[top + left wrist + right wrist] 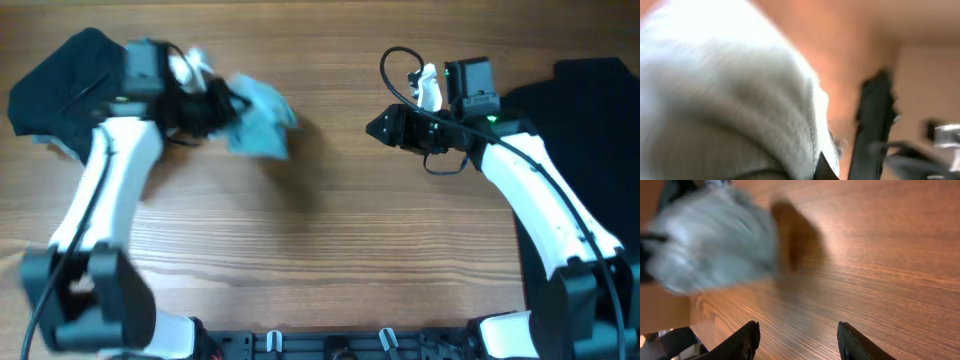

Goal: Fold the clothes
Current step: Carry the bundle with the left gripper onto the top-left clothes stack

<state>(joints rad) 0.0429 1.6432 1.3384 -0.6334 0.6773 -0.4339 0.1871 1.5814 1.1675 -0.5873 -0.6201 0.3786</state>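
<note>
Black cloth (55, 70) lies heaped at the far-left corner of the bench (330, 250), partly under my left arm. Just to its right, near the far edge, my left gripper (212, 105) is clamped on the pale blue T-shirt (258, 118). I judge this from the shirt hanging bunched clear of the wood, with its shadow cast apart from it. The jaws themselves are lost in fabric, and my left wrist camera shows little but blurred pale cloth. The shirt is a crumpled wad, and I can make out no hem or sleeve.

Further right, toward the middle of the far edge, my right gripper (385, 127) hovers empty, its 2 fingers (747, 340) spread apart over bare wood and pointed at the shirt. A dark garment (590, 95) lies at the far-right corner, behind my right arm.

As I read it, the step in hand is moving the shirt to the heap at the far-left corner. To spread it well later I should:
- lower the shirt so it drapes rather than drops in a lump;
- take a free edge with the right gripper, well apart from my left hold;
- draw the 2 holds apart until the cloth lies flat.

Grabbing the wad's middle would only lock in creases.
</note>
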